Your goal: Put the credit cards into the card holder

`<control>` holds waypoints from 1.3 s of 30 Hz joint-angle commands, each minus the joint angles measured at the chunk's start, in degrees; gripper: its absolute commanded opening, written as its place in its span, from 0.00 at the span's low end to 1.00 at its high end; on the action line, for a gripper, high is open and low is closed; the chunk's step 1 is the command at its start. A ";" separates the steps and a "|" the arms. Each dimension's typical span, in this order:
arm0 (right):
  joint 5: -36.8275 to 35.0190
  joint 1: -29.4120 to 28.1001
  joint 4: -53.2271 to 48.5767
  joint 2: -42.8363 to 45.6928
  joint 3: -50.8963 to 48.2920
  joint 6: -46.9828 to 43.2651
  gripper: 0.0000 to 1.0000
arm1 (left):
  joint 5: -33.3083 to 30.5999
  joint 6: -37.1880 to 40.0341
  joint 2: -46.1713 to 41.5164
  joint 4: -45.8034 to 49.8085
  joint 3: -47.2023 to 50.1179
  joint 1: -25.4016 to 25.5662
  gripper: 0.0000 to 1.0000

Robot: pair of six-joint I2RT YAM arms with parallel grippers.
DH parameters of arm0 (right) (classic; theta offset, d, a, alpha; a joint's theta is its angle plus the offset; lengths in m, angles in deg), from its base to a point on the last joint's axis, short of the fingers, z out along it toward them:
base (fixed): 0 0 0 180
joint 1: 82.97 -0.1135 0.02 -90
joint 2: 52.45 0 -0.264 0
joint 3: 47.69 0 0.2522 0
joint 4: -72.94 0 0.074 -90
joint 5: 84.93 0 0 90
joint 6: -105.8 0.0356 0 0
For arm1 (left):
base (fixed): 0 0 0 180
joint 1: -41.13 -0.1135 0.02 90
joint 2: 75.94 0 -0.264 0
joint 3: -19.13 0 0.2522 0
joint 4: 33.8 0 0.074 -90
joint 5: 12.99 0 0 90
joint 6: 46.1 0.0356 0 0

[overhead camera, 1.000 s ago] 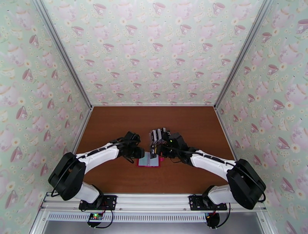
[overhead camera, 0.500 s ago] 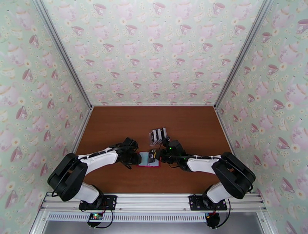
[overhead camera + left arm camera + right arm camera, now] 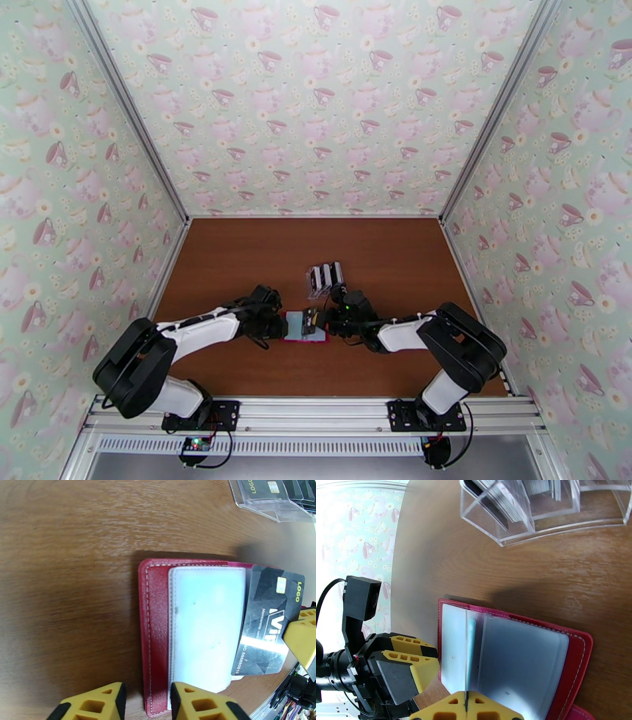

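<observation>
Right end effector point(image 3: 466, 707) is clenched on a black credit card point(image 3: 268, 618), pinching its right edge and presenting its left edge to the pale inner pocket point(image 3: 201, 626) of the card holder point(image 3: 154, 638). The holder lies open and flat on the desk point(image 3: 71, 578), near the middle, between the two arms. Whether the card's leading edge has entered the pocket or only rests on top, I cannot tell. Left end effector point(image 3: 147, 701) sits at the holder's left edge with its jaws part-way apart — one finger over the bare desk, the other over the holder, and nothing visibly gripped. A clear slotted stand point(image 3: 537, 523) with more cards stands just beyond, on the far side. The likely trouble is at the pocket mouth: the card looks slightly skewed to the opening, so a corner could catch the lip and the card bow, or ride over the pocket. If the left side is not truly bracing the holder, a push from the right could slide it left across the desk — and the card could twist in its narrow pinch.
</observation>
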 commanded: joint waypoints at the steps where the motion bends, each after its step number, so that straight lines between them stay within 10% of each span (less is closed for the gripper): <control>1: 0.50 -0.33 2.01 -0.77 -1.16 0.79 0.00 | 0.75 -1.13 0.10 1.34 1.89 0.90 0.35; 39: -2.74 -3.84 7.59 -4.15 -2.90 5.01 0.00 | -0.11 -6.25 -2.34 -2.48 6.85 3.03 0.25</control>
